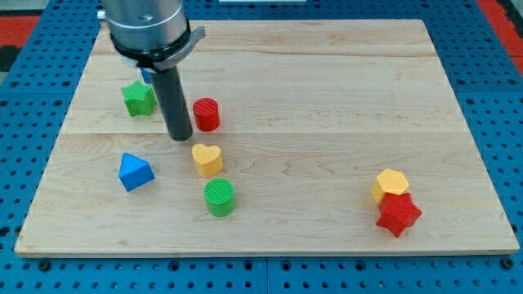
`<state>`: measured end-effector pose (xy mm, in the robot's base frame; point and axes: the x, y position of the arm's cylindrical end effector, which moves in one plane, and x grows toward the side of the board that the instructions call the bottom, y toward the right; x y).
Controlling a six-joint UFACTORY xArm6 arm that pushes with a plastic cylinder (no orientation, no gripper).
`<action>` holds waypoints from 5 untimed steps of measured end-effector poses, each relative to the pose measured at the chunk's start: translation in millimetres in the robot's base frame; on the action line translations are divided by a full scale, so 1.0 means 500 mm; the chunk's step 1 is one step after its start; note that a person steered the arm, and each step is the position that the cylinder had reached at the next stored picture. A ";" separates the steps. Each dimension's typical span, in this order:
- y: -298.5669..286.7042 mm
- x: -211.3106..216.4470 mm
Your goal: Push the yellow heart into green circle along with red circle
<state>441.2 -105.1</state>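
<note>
The yellow heart (207,159) lies left of the board's middle. The green circle (219,197) stands just below it, a small gap apart. The red circle (206,114) stands above the heart. My tip (180,136) rests on the board to the upper left of the yellow heart and to the lower left of the red circle, close to both but touching neither.
A green star (140,98) sits at the upper left, with a bit of a blue block (145,75) showing behind the rod. A blue triangle (135,171) lies at the left. A yellow hexagon (391,184) and a red star (398,214) touch at the lower right.
</note>
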 end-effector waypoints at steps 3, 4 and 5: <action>-0.057 0.017; -0.247 0.017; -0.253 0.112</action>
